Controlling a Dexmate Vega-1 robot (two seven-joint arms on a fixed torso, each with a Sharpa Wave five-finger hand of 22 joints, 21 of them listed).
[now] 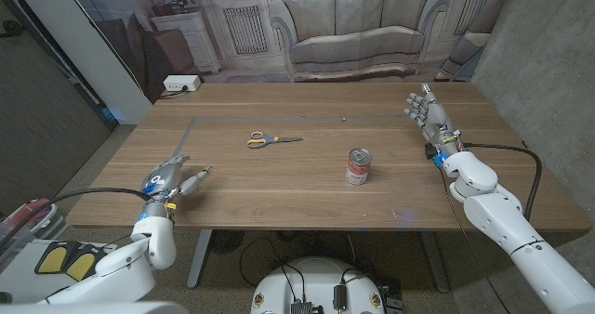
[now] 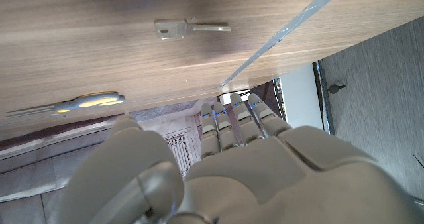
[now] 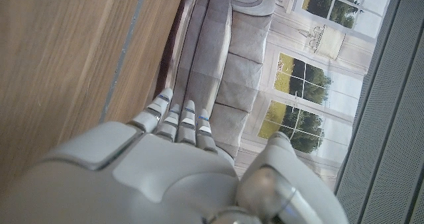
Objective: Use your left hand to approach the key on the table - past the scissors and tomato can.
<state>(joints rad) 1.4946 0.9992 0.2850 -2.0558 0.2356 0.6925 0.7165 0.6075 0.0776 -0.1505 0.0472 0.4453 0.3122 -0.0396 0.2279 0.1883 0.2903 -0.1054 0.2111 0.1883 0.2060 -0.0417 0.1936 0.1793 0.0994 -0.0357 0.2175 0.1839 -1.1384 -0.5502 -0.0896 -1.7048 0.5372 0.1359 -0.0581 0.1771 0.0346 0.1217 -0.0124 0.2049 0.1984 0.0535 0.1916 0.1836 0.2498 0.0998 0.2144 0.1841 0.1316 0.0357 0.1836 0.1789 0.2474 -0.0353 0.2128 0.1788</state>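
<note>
Currently on record, counted from the head view and both wrist views:

Key (image 2: 192,28), one. Silver, lying flat on the wooden surface (image 1: 279,198) ahead of the left robot hand's fingertips in the left wrist view. It is apart from them, with bare wood all round it. No stamp or lettering can be made out on it.

Left robot hand (image 1: 172,176), one. It sits low over the near left corner of the surface with fingers stretched out and spread, released and holding nothing. Its fingers (image 2: 232,118) touch neither key nor tape.

Scissors (image 1: 272,140), one pair. Yellow handles, blades shut, at about 2 o'clock from the left robot hand and well apart from it. No marking is readable.

Tomato can (image 1: 359,165), one. Upright, with a red and white label whose print is too small to read. It stands at about 4 o'clock from the scissors, near them but not touching.

Right robot hand (image 1: 426,110), one. At about 2 o'clock from the can it stands upright with fingers apart, released and empty.

Tape line (image 1: 186,139), one. Pale, with one leg running toward the left robot hand and another running behind the scissors.
</note>
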